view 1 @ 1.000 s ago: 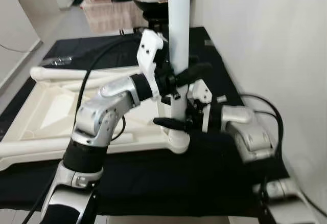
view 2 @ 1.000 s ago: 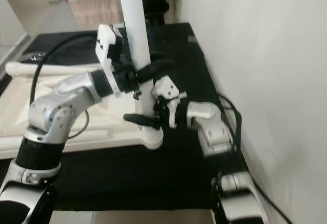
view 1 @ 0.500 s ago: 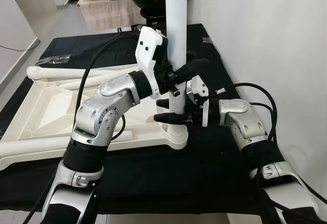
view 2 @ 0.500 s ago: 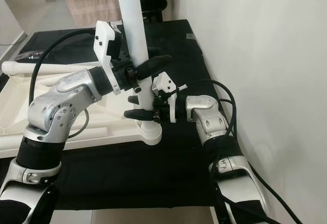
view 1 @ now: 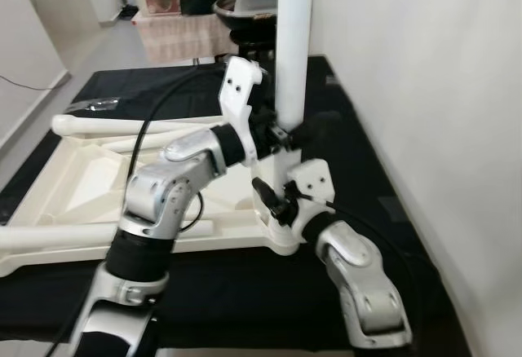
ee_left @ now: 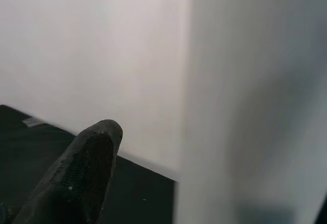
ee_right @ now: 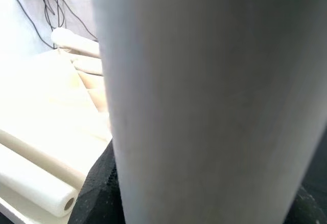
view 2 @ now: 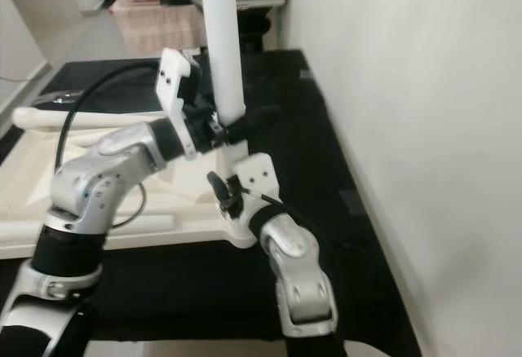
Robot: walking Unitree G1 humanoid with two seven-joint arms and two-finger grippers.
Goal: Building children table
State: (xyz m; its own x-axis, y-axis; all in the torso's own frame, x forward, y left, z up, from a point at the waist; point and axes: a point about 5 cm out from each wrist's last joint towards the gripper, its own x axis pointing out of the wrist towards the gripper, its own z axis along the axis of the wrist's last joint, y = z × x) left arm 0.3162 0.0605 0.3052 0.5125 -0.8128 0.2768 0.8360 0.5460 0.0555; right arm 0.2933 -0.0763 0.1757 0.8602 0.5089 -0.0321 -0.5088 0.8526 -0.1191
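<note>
Since 1 s ago the right arm has swung in from the wall side, so its elbow now sits toward the viewer and its pincer [view 1: 273,202] meets the leg [view 1: 291,63] low down, just above the corner socket; the head camera has also shifted.

Leg: white tube, standing upright in the near right corner of the tabletop [view 1: 73,178], which lies upside down on a black-covered table. Top of leg runs out of frame.

Left pincer [view 1: 285,133]: closed around the leg at mid height; one black finger [ee_left: 76,173] is seen beside the tube in the left wrist view. Right pincer: at the base; whether its fingers are clamped or merely alongside cannot be told, as the right wrist view shows mostly blurred tube.

Spare legs [view 1: 122,122] lie on the tabletop underside, well apart from the work.

Handling (judgement): leg looks like hollow moulded plastic, i.e. light, stiff, smooth, so prone to slip or spin in the fingers. Long lever, so a high grip alone would tip it; two holds, one mid and one low, suit it best. Press straight down along the axis w/ steady force; sideways load could skew the leg in the socket or shift the light tabletop on the cover. Wall [view 1: 424,88] is near on the right, limiting elbow room.
</note>
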